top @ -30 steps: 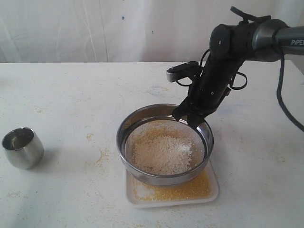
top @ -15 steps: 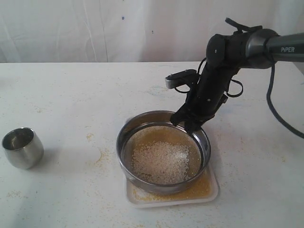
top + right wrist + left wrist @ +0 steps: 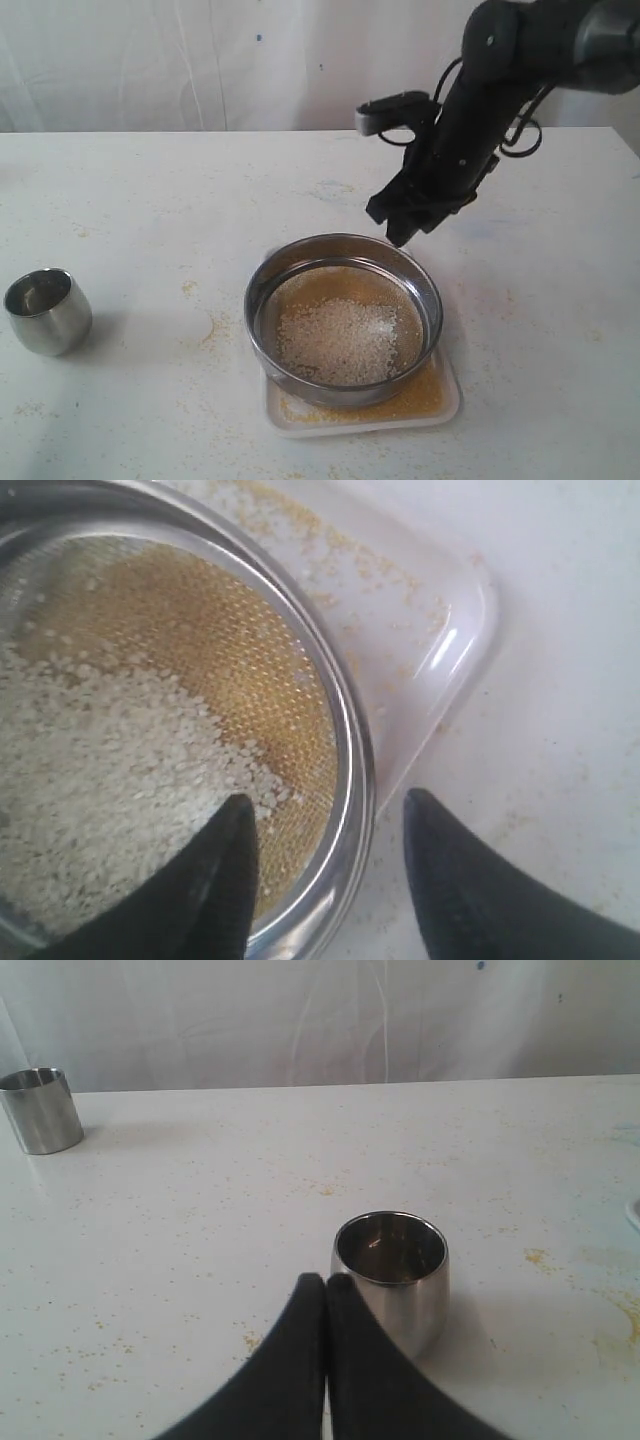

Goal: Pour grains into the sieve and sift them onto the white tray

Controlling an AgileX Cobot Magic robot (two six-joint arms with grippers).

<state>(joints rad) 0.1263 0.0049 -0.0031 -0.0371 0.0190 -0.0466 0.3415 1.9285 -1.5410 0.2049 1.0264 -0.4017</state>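
The sieve (image 3: 330,388), a wide, shallow steel ring with a fine mesh bottom, sits level on the white tray (image 3: 352,428), close to the near edge of the surface (image 3: 150,190) and right of its middle. The tray's low rim and rounded corners show past the ring. The grains (image 3: 340,340) are pale, coarse bits heaped mid-mesh. Fine yellowish-tan granules cover the tray beneath.

Black arm (image 3: 470,125) — tapered dark fingers (image 3: 455,880)
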